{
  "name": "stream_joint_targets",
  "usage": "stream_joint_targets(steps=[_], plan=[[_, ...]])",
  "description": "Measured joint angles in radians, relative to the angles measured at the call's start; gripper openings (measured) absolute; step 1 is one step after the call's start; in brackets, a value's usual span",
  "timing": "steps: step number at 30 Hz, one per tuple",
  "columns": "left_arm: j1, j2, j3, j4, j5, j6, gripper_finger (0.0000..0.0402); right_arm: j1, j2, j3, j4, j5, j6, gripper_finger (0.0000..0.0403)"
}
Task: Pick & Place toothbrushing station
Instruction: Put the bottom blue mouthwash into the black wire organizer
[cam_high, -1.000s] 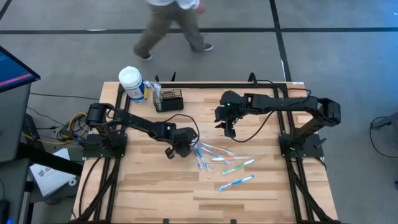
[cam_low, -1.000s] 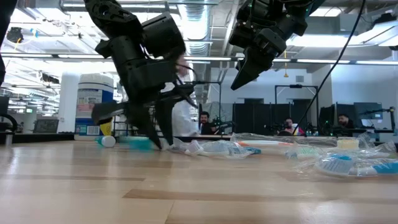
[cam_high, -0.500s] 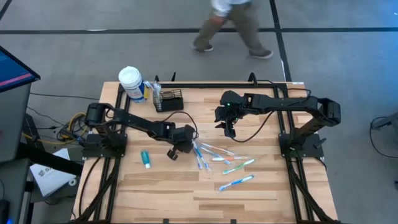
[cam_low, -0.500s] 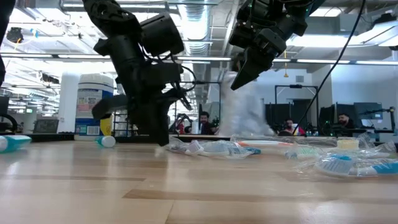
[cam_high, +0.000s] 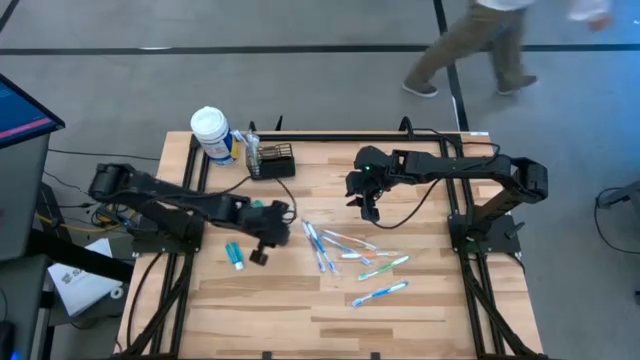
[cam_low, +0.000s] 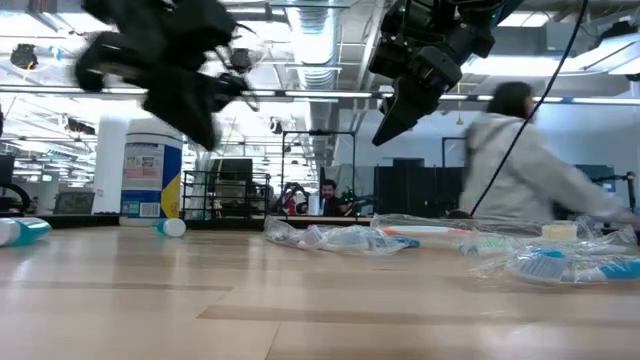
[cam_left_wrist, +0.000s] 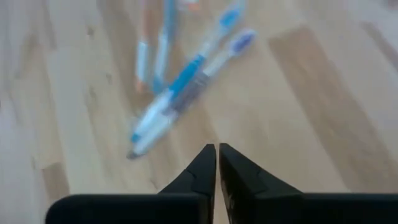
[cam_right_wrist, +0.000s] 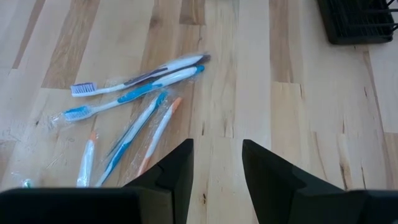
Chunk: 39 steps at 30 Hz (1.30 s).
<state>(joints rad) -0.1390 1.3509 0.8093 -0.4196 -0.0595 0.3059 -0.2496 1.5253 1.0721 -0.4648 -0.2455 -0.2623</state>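
Hovering over the desk (cam_high: 250, 300) with its tips pressed together on nothing, the left pincer (cam_high: 262, 248) sits just short of the loose toothbrushes (cam_high: 345, 255), which the left wrist view shows lying ahead of its closed tips. The toothbrushing station (cam_high: 272, 161), a small black wire-mesh caddy, stands near the desk's far edge, away beyond this pincer and slightly toward the right arm's side, beside a white-capped bottle (cam_high: 212, 134). Its long axis runs across the desk, side to side. A small teal tube (cam_high: 234, 256) lies just beside the left pincer on its outer side. The right pincer (cam_high: 368, 207) hangs above the desk with its tips spread and empty; from it the caddy lies off toward the left arm and a little farther back. Judging by the overhead view, neither arm is clearly closer to the caddy.
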Motion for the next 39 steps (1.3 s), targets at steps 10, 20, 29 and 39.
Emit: stream_joint_targets(steps=[10,20,29,39], plan=[[-0.081,-0.298,-0.189,-0.012,0.006,-0.002,0.0007,0.021,0.000,0.000,0.009,-0.008,0.000,0.0127],[-0.111,-0.346,-0.221,-0.210,0.043,0.008,0.0001,0.041,0.000,0.000,0.037,-0.013,0.001,0.0127],[-0.158,-0.142,-0.191,-0.295,0.168,0.053,0.0000,0.040,0.000,0.000,0.054,-0.013,0.008,0.0127],[-0.250,0.029,-0.032,-0.556,0.157,0.053,0.0000,0.040,0.000,-0.001,0.083,-0.013,0.027,0.0127]])
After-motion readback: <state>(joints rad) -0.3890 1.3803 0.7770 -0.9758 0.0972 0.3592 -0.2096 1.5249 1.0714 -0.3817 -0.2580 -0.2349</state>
